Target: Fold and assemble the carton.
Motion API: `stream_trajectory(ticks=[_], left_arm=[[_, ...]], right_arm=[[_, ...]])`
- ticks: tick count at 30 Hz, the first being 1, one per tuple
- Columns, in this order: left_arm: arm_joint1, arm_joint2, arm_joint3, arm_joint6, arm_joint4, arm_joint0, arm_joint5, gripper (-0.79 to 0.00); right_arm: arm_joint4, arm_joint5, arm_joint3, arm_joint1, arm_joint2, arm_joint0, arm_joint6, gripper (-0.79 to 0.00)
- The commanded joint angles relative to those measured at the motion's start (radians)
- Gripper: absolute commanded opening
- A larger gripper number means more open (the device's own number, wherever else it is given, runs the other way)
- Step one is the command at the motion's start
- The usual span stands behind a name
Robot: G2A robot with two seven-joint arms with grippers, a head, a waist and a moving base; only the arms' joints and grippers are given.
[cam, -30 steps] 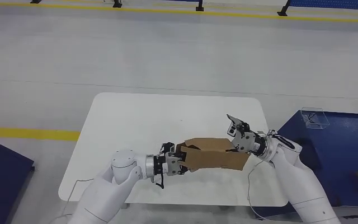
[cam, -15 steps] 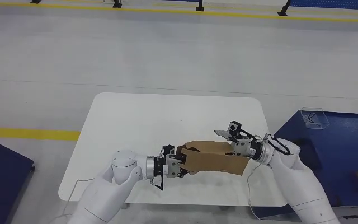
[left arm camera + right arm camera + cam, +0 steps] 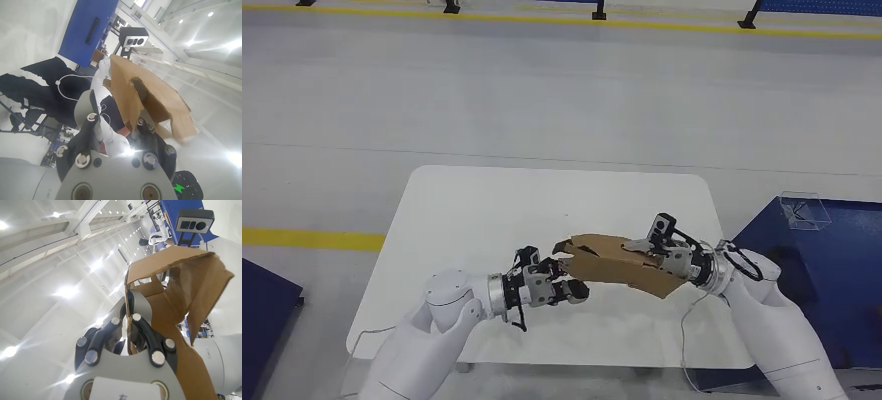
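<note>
A brown cardboard carton (image 3: pixel 617 262), partly folded with loose flaps, is held above the white table (image 3: pixel 492 215) near its front edge. My right gripper (image 3: pixel 657 252) is shut on the wall at one end of it. In the right wrist view the cardboard edge (image 3: pixel 189 285) runs between the two pads of that gripper (image 3: pixel 128 308). My left gripper (image 3: pixel 564 286) sits at the carton's other end with its fingers partly open. In the left wrist view a torn flap of the carton (image 3: pixel 151 91) lies against one finger of the left gripper (image 3: pixel 115 108), not clamped.
A blue cabinet (image 3: pixel 832 270) stands close to the table's right side, with a small clear box (image 3: pixel 802 208) on top. Bare tabletop stretches behind the carton and to the left. The table's front edge runs just under both arms.
The right gripper came down from above the carton's end and shut on its wall. The carton tilted. The left gripper let go at the carton's end.
</note>
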Motion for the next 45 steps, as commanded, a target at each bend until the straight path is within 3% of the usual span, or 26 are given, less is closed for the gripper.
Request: stream_trajectory(ticks=[1, 8, 18, 22, 31, 33, 35, 42, 45], left_arm=[[0.005, -0.013, -0.012, 0.008, 0.017, 0.011, -0.004, 0.0], [0.016, -0.022, -0.055, 0.024, 0.085, 0.042, -0.012, 0.0], [0.019, -0.005, -0.059, 0.03, 0.118, 0.039, 0.007, 0.0], [0.019, 0.006, -0.059, 0.031, 0.135, 0.034, 0.007, -0.154], [0.021, 0.01, -0.061, 0.02, 0.142, 0.03, -0.004, -0.175], [0.022, 0.003, -0.058, 0.027, 0.139, 0.03, -0.014, -0.142], [0.022, -0.007, -0.059, 0.037, 0.139, 0.033, -0.039, 0.0], [0.031, -0.072, -0.073, 0.07, 0.162, 0.069, -0.188, 0.0], [0.043, -0.129, -0.073, 0.087, 0.217, 0.09, -0.259, 0.0]], right_arm=[[0.031, 0.005, 0.002, -0.002, 0.003, 0.001, -0.006, -0.785], [0.108, 0.086, 0.007, -0.006, -0.004, 0.008, -0.007, -0.785], [0.144, 0.124, 0.016, -0.008, -0.004, 0.019, -0.012, -0.785], [0.151, 0.13, 0.021, -0.009, -0.005, 0.022, -0.012, -0.785], [0.165, 0.12, 0.024, -0.012, -0.005, 0.029, -0.027, -0.785], [0.173, 0.124, 0.03, -0.013, -0.008, 0.028, -0.04, -0.785], [0.201, 0.145, 0.038, -0.016, -0.01, 0.03, -0.068, -0.785], [0.201, 0.145, 0.038, -0.016, -0.01, 0.03, -0.068, -0.785], [0.107, -0.034, 0.005, -0.014, 0.015, 0.023, -0.092, -0.785]])
